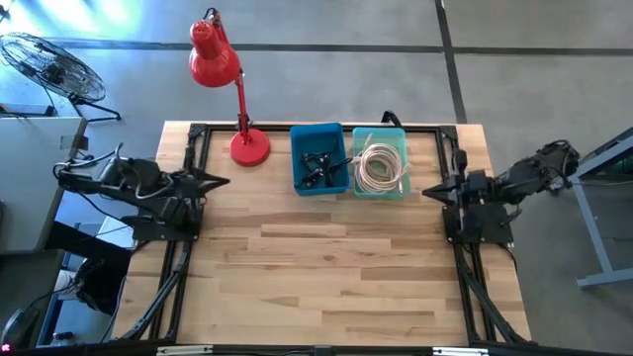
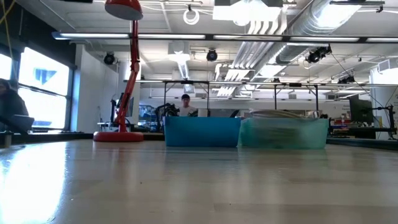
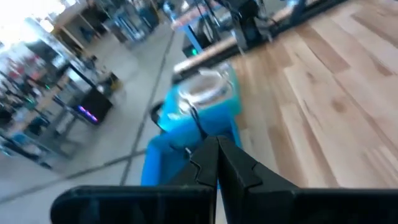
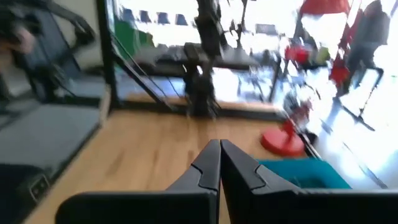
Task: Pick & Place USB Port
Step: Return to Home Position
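A blue bin [image 1: 318, 158] holding dark USB parts [image 1: 318, 166] stands at the table's far edge, with a teal bin [image 1: 380, 162] holding a coiled white cable [image 1: 379, 166] beside it on the right. Both bins show in the low view, the blue bin [image 2: 202, 131] and the teal bin [image 2: 284, 132]. My left gripper [image 1: 220, 181] is shut and empty at the table's left side, its tips pointing toward the bins; it shows in its wrist view [image 3: 217, 155]. My right gripper [image 1: 431, 191] is shut and empty at the right side; it shows in its wrist view [image 4: 220, 158].
A red desk lamp [image 1: 229, 89] stands at the far left of the table, left of the blue bin. A black frame [image 1: 188, 267] runs along the table's left and right sides. Bare wood [image 1: 326, 267] lies between the arms and toward the near edge.
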You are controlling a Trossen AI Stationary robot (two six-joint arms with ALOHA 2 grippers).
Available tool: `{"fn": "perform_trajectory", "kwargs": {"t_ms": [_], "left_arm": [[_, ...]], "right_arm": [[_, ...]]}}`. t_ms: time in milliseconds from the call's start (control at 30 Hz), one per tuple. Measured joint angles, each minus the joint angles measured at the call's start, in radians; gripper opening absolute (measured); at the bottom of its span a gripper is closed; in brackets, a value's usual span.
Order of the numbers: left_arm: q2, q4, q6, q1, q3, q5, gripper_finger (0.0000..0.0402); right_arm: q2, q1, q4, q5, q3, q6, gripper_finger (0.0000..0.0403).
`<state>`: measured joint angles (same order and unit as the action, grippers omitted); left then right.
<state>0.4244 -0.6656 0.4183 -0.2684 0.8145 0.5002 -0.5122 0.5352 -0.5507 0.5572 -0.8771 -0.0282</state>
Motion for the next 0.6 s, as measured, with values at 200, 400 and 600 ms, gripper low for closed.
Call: {"fn": "perform_trajectory", "kwargs": {"t_ms": [200, 400, 600], "left_arm": [[-0.078, 0.03, -0.04, 0.0, -0.117, -0.019, 0.0], [-0.148, 0.056, -0.045, 0.0, -0.227, -0.024, 0.0], [-0.238, 0.131, -0.068, 0.0, -0.346, -0.138, 0.0]], "right_arm": [[0.182, 0.003, 0.28, -0.065, 0.245, 0.12, 0.0], [0.284, 0.003, 0.403, -0.082, 0.391, 0.135, 0.0], [0.311, 0.003, 0.459, -0.097, 0.496, 0.097, 0.0]]}}
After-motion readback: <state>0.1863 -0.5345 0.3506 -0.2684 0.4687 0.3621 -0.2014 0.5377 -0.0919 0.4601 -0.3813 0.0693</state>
